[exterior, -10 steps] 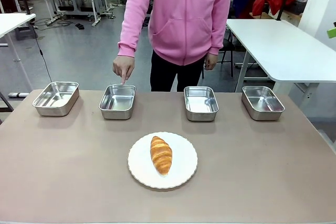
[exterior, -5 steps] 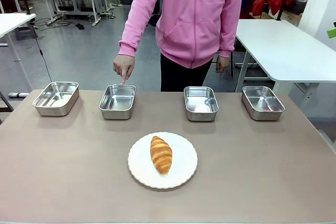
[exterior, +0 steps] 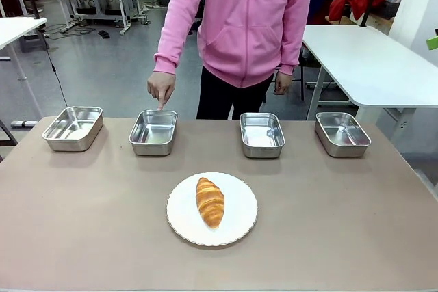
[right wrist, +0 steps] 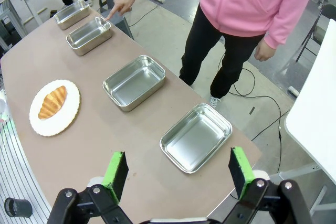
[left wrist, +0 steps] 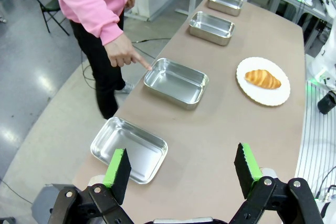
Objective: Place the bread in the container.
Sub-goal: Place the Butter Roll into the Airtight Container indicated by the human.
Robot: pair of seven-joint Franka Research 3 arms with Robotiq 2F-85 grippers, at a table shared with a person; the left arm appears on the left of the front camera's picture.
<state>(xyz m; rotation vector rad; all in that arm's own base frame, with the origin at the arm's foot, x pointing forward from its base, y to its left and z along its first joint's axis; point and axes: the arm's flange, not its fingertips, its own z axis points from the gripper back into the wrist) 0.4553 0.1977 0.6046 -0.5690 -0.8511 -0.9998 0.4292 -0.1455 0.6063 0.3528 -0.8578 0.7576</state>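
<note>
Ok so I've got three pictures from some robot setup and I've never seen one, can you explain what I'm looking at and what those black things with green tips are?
These show one moment from three cameras. The front view looks across a brown table at a person in pink. The other two cameras ride on the robot's wrists: in the left wrist view the black prongs with green pads are the left arm's jaws, and the right wrist view shows the right arm's jaws with their pads. Both pairs stand open and hold nothing. On the table are four steel trays in a row and a white plate with a croissant on it. The person's hand points at the tray second from the robot's left, probably where the croissant should go.
</note>
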